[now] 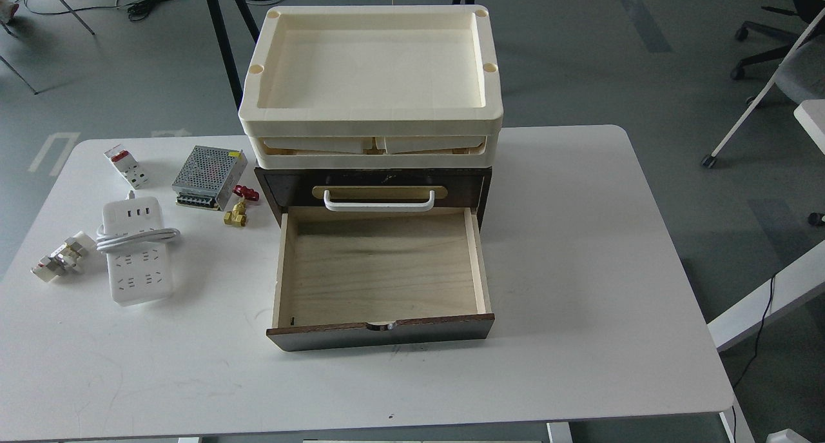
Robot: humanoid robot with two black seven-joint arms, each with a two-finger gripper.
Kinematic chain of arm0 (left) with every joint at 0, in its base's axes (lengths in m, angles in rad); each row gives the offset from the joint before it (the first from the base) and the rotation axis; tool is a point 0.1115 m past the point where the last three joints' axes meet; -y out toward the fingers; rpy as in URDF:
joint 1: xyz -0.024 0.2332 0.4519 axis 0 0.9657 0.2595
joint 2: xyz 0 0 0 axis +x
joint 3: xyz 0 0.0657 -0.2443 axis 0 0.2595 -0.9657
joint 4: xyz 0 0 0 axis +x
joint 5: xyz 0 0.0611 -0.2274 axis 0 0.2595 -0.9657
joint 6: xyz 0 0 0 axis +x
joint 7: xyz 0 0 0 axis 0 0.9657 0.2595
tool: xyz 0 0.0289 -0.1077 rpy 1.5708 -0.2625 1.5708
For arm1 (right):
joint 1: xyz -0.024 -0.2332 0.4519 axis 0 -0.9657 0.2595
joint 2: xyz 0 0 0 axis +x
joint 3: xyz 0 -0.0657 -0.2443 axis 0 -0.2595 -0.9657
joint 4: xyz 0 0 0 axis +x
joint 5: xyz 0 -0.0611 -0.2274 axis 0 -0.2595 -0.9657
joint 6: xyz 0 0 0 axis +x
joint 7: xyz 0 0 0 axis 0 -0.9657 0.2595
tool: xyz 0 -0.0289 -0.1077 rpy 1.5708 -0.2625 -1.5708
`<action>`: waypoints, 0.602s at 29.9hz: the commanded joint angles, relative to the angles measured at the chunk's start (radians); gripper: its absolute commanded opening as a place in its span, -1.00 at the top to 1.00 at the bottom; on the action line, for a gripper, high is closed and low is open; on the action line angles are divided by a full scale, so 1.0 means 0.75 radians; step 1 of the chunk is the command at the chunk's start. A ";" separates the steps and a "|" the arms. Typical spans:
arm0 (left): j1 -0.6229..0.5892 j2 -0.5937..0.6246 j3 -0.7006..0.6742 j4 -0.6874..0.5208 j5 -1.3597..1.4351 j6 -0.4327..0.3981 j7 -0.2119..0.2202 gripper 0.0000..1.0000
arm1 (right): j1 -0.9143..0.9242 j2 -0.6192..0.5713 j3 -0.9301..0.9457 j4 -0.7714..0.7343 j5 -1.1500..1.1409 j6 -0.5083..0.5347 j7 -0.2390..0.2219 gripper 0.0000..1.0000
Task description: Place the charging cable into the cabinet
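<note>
The charging cable [136, 249] is lying flat on the white tabletop [580, 249], well left of the cabinet [380, 262], its cord looping across its middle. The cabinet's pale drawer [380, 272] is standing pulled open, and cream trays [370, 82] are sitting stacked on top. Neither tool is showing, so their state cannot be told.

Both arms and end effectors unseen.

cream trays [370, 117], metal power-supply box [209, 176], brass valve [237, 213]
</note>
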 commanded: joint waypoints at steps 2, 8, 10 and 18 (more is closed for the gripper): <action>-0.052 0.027 0.016 0.243 0.104 0.000 -0.305 -1.00 | -0.010 -0.007 0.001 -0.002 0.001 0.000 0.000 -1.00; -0.048 0.010 0.040 0.348 0.098 0.000 -0.440 -1.00 | -0.010 -0.005 0.001 -0.002 0.003 0.000 0.000 -1.00; -0.048 0.000 0.047 0.340 0.092 0.000 -0.440 -1.00 | -0.010 -0.005 0.001 0.000 0.003 0.000 0.000 -1.00; -0.056 -0.041 0.028 0.340 -0.260 0.000 -0.440 -1.00 | -0.023 -0.007 0.003 -0.011 0.005 0.000 0.000 -1.00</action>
